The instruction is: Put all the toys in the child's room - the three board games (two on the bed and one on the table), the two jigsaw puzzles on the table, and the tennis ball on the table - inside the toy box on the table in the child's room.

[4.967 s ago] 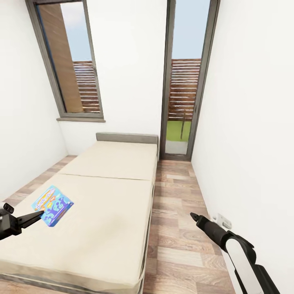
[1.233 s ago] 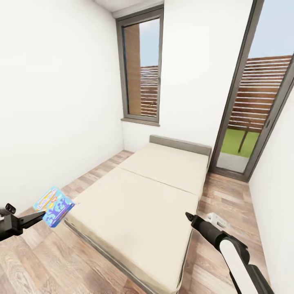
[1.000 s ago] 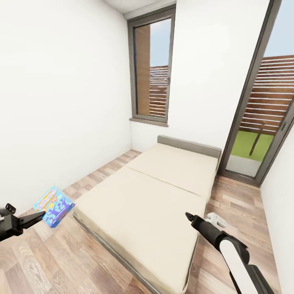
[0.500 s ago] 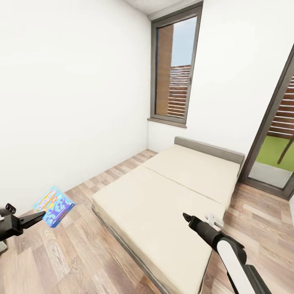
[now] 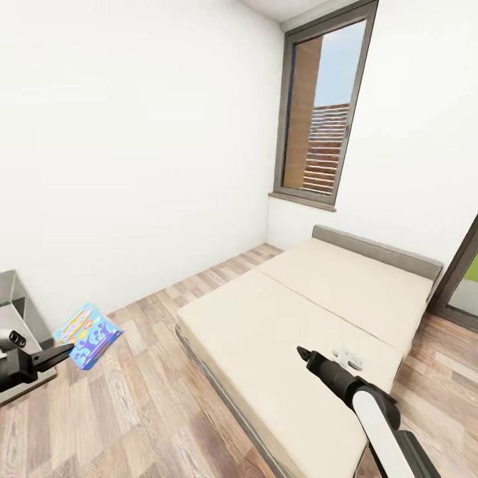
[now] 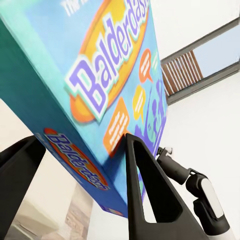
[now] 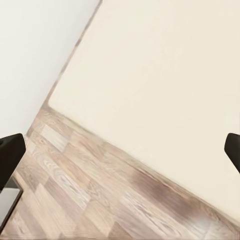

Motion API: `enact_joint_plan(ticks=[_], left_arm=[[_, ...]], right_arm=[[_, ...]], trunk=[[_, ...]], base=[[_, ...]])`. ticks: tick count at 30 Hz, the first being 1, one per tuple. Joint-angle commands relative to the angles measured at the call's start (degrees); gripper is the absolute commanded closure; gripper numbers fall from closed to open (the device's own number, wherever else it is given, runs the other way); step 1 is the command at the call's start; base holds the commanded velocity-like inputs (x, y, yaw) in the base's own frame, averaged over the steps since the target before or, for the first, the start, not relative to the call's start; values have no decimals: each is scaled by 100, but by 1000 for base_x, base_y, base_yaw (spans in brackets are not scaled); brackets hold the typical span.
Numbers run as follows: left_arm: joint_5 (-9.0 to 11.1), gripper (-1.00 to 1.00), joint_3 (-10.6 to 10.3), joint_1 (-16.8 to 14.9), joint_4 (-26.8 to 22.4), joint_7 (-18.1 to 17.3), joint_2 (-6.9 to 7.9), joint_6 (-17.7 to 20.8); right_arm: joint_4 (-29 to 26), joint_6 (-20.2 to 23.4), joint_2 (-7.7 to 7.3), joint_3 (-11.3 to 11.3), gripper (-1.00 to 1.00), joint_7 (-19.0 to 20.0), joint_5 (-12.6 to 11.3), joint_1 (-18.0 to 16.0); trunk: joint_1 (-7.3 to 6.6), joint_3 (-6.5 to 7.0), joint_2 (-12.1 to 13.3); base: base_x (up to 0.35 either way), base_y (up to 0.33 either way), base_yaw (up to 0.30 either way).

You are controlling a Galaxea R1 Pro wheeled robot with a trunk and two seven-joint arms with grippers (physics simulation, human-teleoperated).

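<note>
White walls and a wood plank floor [image 5: 139,398] make up this room, with a tall window [image 5: 325,113] at the far end.

At the near left of the head view, the left gripper [image 5: 63,352] is closed on a blue Balderdash board game [image 5: 87,335]. The left wrist view shows the two black fingers [image 6: 145,195] squeezing the box's edge, one on each flat side. The box sticks out past the fingers, tilted, with its printed face up and its long side pointing away from the gripper. It touches nothing else and hangs over the floor.

The right gripper [image 5: 303,352] holds nothing. In the right wrist view its black fingertips [image 7: 11,155] sit far apart at the two sides of the picture, so it is open. It hangs over the near part of the bed [image 5: 312,312].

The bed has a plain cream mattress, and no toy lies on the part that shows. It is to the right of the held game.

A grey piece of furniture [image 5: 16,312] peeks in at the left edge, just beside the left arm. The toy box is not seen, so the robot probably has to turn further left to carry the game there. The left arm is the one that will drop it in.
</note>
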Motion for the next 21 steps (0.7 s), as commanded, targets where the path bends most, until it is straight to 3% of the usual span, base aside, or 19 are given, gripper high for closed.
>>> enact_joint_plan(ticks=[1, 17, 21], left_arm=[[4, 100, -2, -8, 0, -26, 0, 58], [4, 100, -11, -8, 0, -26, 0, 58], [4, 100, -7, -8, 0, -26, 0, 58]], right_arm=[[-10, 3, -6, 10, -100, -59, -61, -5], [-6, 3, -6, 10, -100, -59, -61, -5], [-3, 3, 54, 10, -100, -59, -55, -5]], trunk=[[4, -13, -14], [4, -13, -14], [4, -13, -14]], base=[[0, 0, 292], [0, 0, 292], [0, 0, 292]])
